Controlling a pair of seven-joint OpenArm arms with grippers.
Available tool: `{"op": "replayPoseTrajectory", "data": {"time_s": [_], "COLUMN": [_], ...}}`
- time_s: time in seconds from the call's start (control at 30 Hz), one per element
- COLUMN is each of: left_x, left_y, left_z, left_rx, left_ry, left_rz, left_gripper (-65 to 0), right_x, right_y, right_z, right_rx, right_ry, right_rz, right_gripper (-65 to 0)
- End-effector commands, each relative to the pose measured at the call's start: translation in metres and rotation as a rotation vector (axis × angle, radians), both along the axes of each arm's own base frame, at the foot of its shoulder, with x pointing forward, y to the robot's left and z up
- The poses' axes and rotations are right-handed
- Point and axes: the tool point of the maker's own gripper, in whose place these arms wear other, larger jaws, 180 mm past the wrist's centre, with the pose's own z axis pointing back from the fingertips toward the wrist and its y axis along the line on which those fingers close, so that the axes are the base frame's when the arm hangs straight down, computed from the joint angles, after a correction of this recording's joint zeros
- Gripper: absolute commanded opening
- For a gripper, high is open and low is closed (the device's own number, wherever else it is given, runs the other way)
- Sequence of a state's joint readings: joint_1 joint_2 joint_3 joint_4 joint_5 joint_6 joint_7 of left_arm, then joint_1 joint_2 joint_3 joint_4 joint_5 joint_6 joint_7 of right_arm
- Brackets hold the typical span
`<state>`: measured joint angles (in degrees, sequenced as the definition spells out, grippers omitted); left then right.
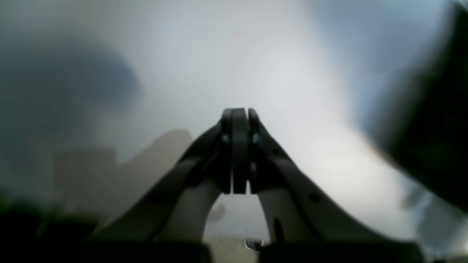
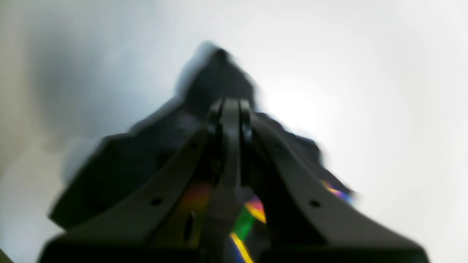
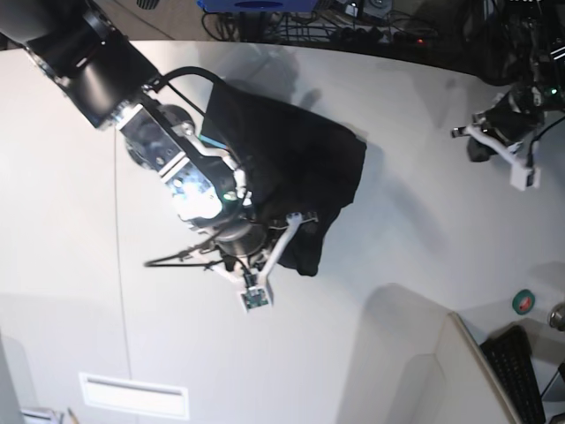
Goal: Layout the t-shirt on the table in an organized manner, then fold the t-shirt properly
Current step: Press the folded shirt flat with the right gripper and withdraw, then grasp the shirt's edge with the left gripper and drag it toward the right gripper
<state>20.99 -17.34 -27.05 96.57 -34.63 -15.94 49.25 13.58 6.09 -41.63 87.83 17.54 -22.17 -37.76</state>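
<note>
The black t-shirt (image 3: 291, 150) lies fairly flat, partly folded, on the off-white table (image 3: 415, 203), left of centre. My right gripper (image 3: 298, 221) is above the t-shirt's near edge, shut on nothing. In the blurred right wrist view, black cloth (image 2: 146, 157) lies below the closed gripper (image 2: 230, 106), and coloured print (image 2: 252, 215) shows under it. My left gripper (image 3: 468, 134) hovers over bare table at the far right, well apart from the shirt. The left wrist view shows that gripper (image 1: 239, 113) shut with nothing in it.
A thin dark seam (image 3: 119, 265) crosses the table on the left. A keyboard (image 3: 516, 371) and a green roll (image 3: 524, 302) sit at the right front corner beside a raised pale panel (image 3: 415, 371). Cables (image 3: 371, 22) crowd the far edge.
</note>
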Motion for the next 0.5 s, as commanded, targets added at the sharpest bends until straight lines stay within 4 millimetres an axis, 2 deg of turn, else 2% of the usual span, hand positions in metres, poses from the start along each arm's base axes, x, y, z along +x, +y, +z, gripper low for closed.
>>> {"op": "replayPoseTrajectory", "data": {"time_s": [0.0,0.17,0.2,0.23,0.3,0.37,0.4,0.47], "left_x": [0.012,0.040,0.046,0.050,0.061,0.071,0.075,0.084], "left_y": [-0.010,-0.076,-0.090,-0.101,-0.125,-0.149,-0.159,-0.177], "left_z": [0.012,0.016,0.018,0.019,0.023,0.027,0.027,0.019], "left_rx": [0.002,-0.089,-0.113,-0.131,-0.173,-0.215,-0.233,-0.269], "left_ry": [-0.050,-0.102,-0.115,-0.126,-0.151,-0.171,-0.171,-0.154], "left_rz": [-0.043,-0.164,-0.182,-0.197,-0.226,-0.258,-0.272,-0.293], "left_gripper": [-65.0,-65.0,-61.9,-51.8,-26.8,-4.9,0.0,0.0], "right_x": [0.004,-0.014,-0.017,-0.019,-0.025,-0.032,-0.035,-0.040], "right_y": [-0.001,-0.079,-0.091,-0.104,-0.125,-0.136,-0.139,-0.142], "right_z": [0.020,0.017,0.013,0.010,0.002,-0.004,-0.007,-0.012], "right_rx": [0.042,0.054,0.049,0.036,0.000,-0.029,-0.039,-0.049], "right_ry": [-0.054,-0.046,-0.038,-0.032,-0.018,-0.003,0.003,0.018], "right_rz": [-0.010,-0.186,-0.214,-0.239,-0.267,-0.270,-0.269,-0.269], "right_gripper": [-65.0,-65.0,-65.0,-65.0,-65.0,-65.0,-65.0,-65.0]}}
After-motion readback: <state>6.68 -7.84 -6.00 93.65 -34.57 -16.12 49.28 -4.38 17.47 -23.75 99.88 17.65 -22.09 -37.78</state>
